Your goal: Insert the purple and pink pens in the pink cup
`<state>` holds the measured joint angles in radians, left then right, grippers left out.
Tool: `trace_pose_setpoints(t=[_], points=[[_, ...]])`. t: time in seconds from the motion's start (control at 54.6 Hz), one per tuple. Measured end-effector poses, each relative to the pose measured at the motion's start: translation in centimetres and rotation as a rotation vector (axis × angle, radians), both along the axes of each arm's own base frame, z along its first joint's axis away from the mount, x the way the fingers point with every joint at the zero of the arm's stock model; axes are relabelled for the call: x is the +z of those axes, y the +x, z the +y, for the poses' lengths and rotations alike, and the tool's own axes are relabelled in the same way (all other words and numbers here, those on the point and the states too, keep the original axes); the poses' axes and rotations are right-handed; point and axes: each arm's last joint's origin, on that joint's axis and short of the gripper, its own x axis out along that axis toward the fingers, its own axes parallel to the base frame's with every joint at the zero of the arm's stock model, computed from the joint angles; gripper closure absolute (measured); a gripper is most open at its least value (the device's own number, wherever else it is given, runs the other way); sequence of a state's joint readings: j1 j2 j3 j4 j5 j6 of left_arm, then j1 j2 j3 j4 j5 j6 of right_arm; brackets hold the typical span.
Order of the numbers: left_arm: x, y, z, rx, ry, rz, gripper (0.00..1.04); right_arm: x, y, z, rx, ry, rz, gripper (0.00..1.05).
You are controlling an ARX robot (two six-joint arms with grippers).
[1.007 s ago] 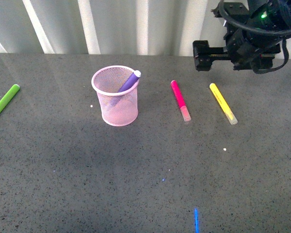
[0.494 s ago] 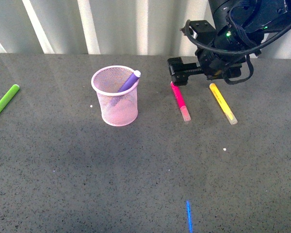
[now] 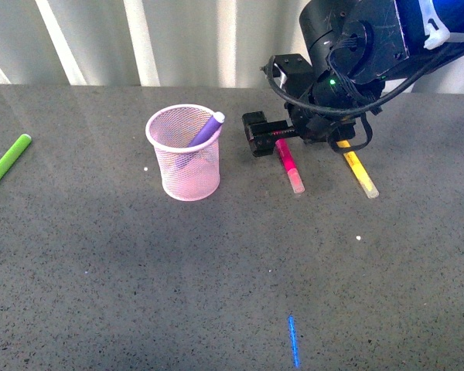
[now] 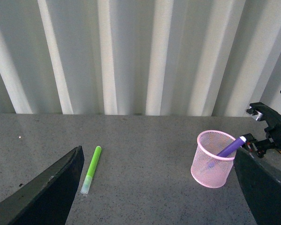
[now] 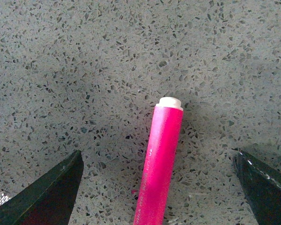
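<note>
From where I stood, the pale pink round wire-mesh cup (image 3: 187, 176) sat upright on the grey speckled stone tabletop (image 3: 216, 270). The purple-bodied highlighter pen (image 3: 206, 130) was already inside it, leaning against the rim with its whitish end poking out on the side toward the right arm. The magenta-pink highlighter pen (image 3: 291, 168) was not in the cup. It lay flat on the table to the cup's right, apart from it, with its translucent cap toward me.

The black right gripper (image 5: 157, 154) was low over the far end of that pink pen and hid that end in the front view. Its wrist camera showed both dark fingers (image 5: 51, 192) spread wide, with the pen running up between them and touching neither. It gripped nothing, and I could not tell how far above the table it was.

A yellow highlighter pen (image 3: 360, 173) lay just to the right of the pink one, partly under the arm's cables. The left gripper (image 4: 158, 154) was spread wide too and was empty. It was held high, facing the back of the table, with the cup ahead to the right and a lime-green pen (image 4: 91, 164) lying to the left of the cup. White pleated panels (image 3: 178, 39) stood behind the table.
</note>
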<state>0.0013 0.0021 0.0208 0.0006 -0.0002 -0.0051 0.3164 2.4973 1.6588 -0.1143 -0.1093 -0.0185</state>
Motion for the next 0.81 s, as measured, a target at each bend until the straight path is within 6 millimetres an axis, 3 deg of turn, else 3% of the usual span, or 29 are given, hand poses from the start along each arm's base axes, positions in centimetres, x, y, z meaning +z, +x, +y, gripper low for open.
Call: trace_pose_setpoints(t=[0.055,0.622,0.677,0.806], points=[[0.0,0.0,0.0,0.000,0.000,0.000,0.07,0.0,0.1,-0.1,-0.004,0.000,-0.006,0.09],[0.0,0.0,0.0,0.000,0.000,0.000,0.07,-0.7,0.2,-1.4,-0.041,0.035,-0.020,0.88],[0.0,0.0,0.0,0.000,0.000,0.000,0.07,-0.8,0.2,-1.5,-0.043,0.043,-0.021,0.93],[0.0,0.0,0.0,0.000,0.000,0.000,0.07,-1.0,0.0,-1.8,-0.049,0.050,-0.028,0.94]])
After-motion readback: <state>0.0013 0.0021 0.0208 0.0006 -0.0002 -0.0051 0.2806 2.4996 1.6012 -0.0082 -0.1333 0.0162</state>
